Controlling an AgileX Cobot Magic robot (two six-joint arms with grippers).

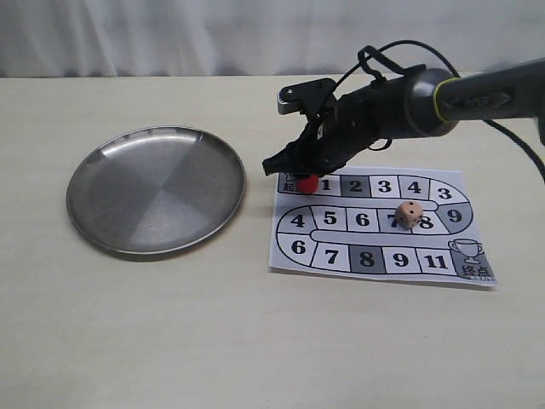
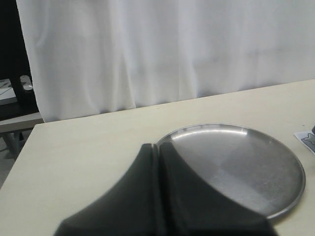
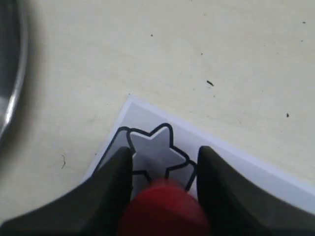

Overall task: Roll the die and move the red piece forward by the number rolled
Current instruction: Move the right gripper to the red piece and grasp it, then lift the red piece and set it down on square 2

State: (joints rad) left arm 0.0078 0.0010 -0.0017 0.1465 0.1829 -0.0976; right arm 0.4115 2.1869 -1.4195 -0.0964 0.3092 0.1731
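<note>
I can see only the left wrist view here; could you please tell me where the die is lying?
Observer: The die rests on the paper board, in its middle row by the squares marked 7 and 8.
Operator: Thank you. And where is the red piece?
Observer: The red piece stands at the board's star corner, the end nearest the plate.
Operator: Is the right arm on it?
Observer: The right gripper has a finger on either side of it. I cannot tell whether they press it.
</note>
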